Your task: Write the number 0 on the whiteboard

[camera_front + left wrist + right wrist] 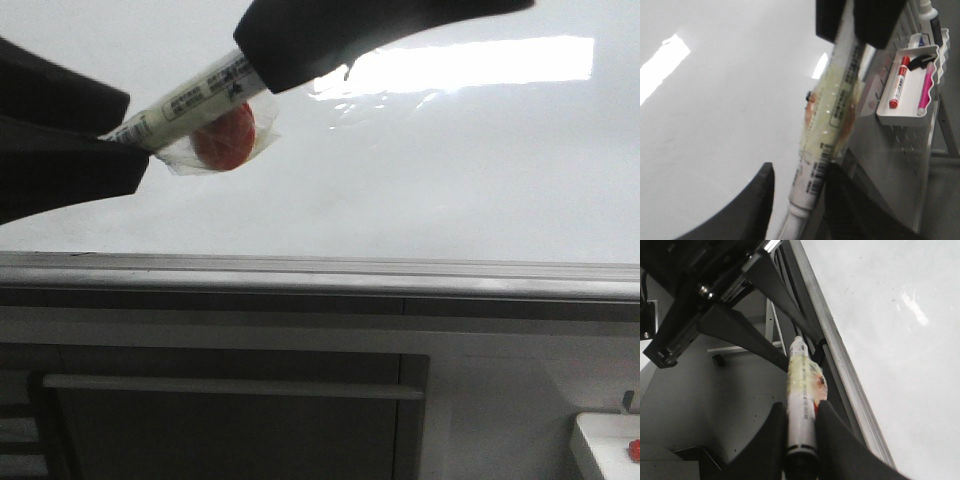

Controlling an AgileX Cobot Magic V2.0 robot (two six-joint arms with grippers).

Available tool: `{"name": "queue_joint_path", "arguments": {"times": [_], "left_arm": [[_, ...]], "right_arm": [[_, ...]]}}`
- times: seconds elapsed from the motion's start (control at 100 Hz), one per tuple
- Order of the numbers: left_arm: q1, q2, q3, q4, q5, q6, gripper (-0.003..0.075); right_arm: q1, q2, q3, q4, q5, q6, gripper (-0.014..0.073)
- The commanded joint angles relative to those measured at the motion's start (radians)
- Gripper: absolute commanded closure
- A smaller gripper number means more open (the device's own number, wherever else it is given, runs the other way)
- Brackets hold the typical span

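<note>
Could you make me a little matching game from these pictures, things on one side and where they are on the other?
Things:
1. marker
2. red pen
3. pink pen
4. grey ledge

Places:
A. along the whiteboard's lower edge
B. held at one end, by the right gripper
C. in the white tray, farther from the whiteboard
D. in the white tray, nearer the whiteboard

Pairs: 1-B, 2-D, 3-C, 4-A

Marker tip — hidden in left claw; label txt blurred
</note>
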Motion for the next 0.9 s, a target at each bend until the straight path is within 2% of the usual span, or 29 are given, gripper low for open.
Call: {"name": "queue_joint_path", "arguments": {"times": [0.0,0.06,0.25,0.4,0.49,0.59,0.78,0.89], "left_arm": [[-0.005,-0.055,-0.033,-0.073,-0.102,-0.019,0.0311],[-0.005,-0.097,-0.033,-0.086,-0.080,-0.019,0.0278],[-0.005,-0.268,-0.033,-0.100,0.014,-0.019,0.0279],[-0.001,-0.425,-0.033,-0.324,0.077,-0.019,0.0280],[0.015,-0.496,-0.033,-0.378,0.124,-0.019,0.0288],[0.039,-0.546,-0.033,-0.380,0.143,-0.019,0.0389],[0.082,-0.564,-0.033,-0.380,0.138,-0.019,0.0727],[0.099,-0.562,-0.033,-0.380,0.138,-0.019,0.0741]], "right_arm": [[-0.002,-0.011,-0.028,0.015,-0.021,-0.008,0.0664],[-0.004,-0.011,-0.028,0.015,-0.037,0.000,0.0664],[-0.004,-0.011,-0.028,0.015,-0.143,0.096,0.0664],[-0.004,-0.011,-0.028,0.021,-0.151,0.152,0.0664],[-0.004,-0.009,-0.028,0.023,-0.144,0.152,0.0664],[-0.004,0.009,-0.028,0.023,-0.143,0.152,0.0664],[-0.005,0.054,-0.032,0.049,-0.166,0.152,0.0664],[-0.019,0.065,-0.056,0.058,-0.163,0.197,0.0664]]}}
